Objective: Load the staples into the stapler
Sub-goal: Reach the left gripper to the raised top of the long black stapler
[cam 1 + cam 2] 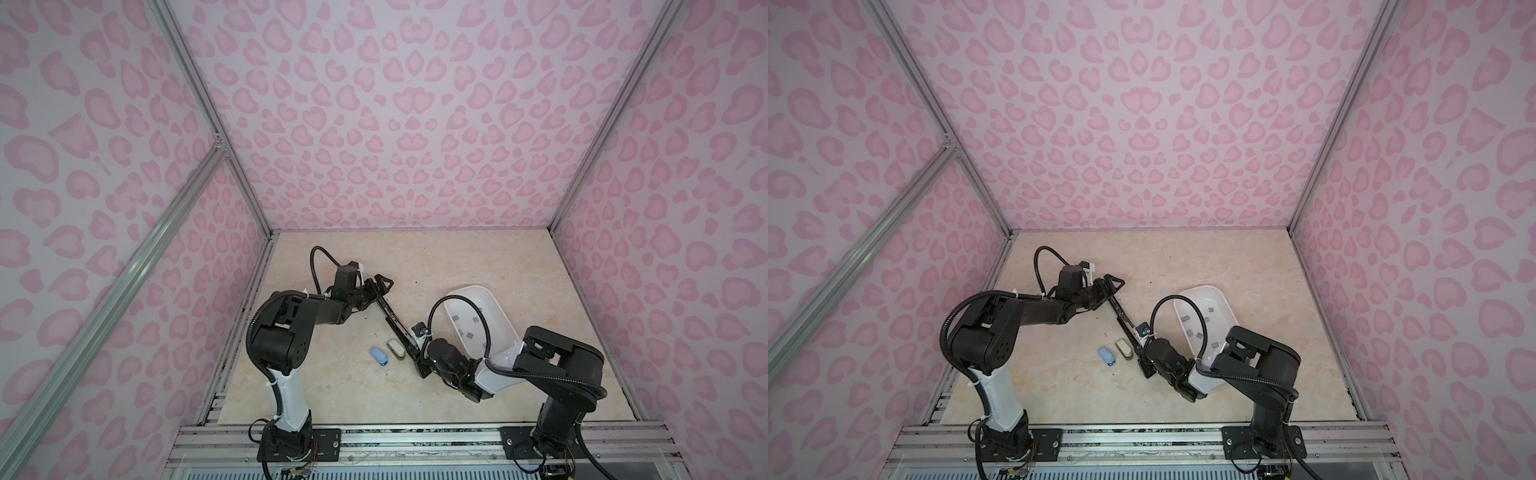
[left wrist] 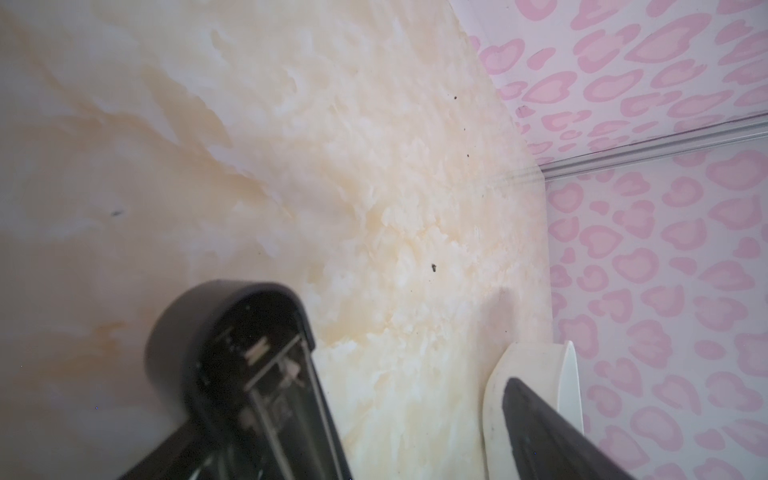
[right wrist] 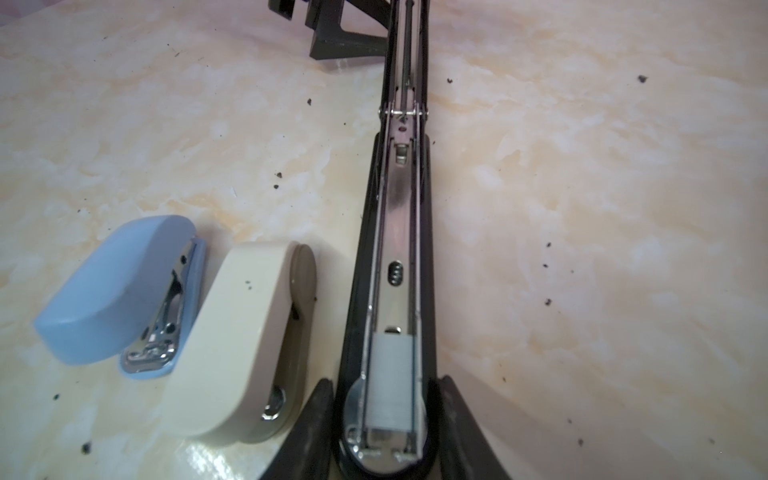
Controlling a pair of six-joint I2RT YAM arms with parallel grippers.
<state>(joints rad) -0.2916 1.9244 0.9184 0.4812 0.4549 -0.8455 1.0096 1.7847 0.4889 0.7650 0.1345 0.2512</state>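
Observation:
A long black stapler (image 1: 395, 324) lies opened flat on the marble table, running diagonally between my two grippers. My right gripper (image 3: 388, 419) is shut on its front end, one finger on each side of the base. A grey strip of staples (image 3: 392, 374) sits in the open metal channel just ahead of those fingers. My left gripper (image 1: 384, 286) stands wide open at the far end. The stapler's folded-back lid (image 2: 232, 353) lies by one finger, and the other finger (image 2: 540, 428) is well apart from it. More staples (image 1: 469, 334) lie in a white tray (image 1: 498, 303).
A small blue stapler (image 3: 112, 286) and a cream one (image 3: 241, 345) lie side by side close to the black stapler's front end, beside my right gripper. The white tray stands at the right, partly under my right arm. Pink patterned walls enclose the table.

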